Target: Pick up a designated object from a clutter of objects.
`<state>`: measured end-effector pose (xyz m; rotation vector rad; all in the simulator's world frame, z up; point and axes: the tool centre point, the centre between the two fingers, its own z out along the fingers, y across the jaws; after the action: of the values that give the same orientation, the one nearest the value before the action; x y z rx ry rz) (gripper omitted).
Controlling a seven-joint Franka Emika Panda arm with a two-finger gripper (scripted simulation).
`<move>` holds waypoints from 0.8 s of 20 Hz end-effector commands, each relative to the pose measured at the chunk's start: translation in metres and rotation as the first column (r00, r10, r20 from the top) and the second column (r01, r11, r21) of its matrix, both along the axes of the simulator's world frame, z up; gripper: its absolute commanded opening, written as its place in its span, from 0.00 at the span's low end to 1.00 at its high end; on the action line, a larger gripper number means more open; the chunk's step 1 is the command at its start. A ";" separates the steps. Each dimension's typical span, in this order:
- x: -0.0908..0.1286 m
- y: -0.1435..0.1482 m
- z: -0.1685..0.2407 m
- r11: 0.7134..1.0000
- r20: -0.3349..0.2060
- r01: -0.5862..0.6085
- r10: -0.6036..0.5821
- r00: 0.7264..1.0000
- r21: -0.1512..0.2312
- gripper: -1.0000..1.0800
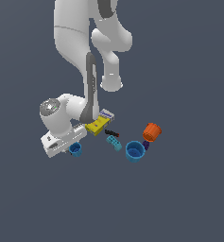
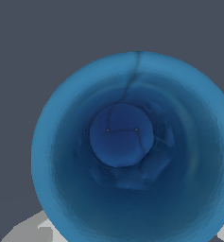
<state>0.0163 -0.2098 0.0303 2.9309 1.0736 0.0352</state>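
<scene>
One small blue cup (image 1: pixel 75 149) sits between the gripper's fingers; jaws' spread cannot be told.

Surfaces: smooth, plastic-looking, mostly matt.
Small blue cup (image 1: pixel 75 150) between the gripper's fingers: matt blue plastic look, inner wall (image 2: pixel 71 156) faintly mottled, thin crack-like lines across the bottom. Arm (image 1: pixel 71 28) shell smooth white with a soft sheen, dark grey trim. Beyond the gripper, wider blue cup (image 1: pixel 134 151) and orange cup (image 1: pixel 151 132) are flat, unglossed; orange one ribbed. Yellow-and-white box (image 1: pixel 98 123) looks like printed card. Studded brick (image 1: pixel 114 142) plain light-blue plastic. Floor (image 1: pixel 189 198) even, dull grey.
</scene>
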 end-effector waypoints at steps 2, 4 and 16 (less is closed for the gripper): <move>-0.009 0.006 -0.017 1.000 -0.028 -0.003 0.003 1.000 0.011 0.00; -0.009 0.006 -0.017 1.000 -0.028 -0.003 0.003 1.000 0.011 0.00; 0.006 0.001 0.020 1.000 0.002 0.002 -0.002 1.000 -0.001 0.00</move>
<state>0.0199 -0.2096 0.0435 2.9314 1.0693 0.0353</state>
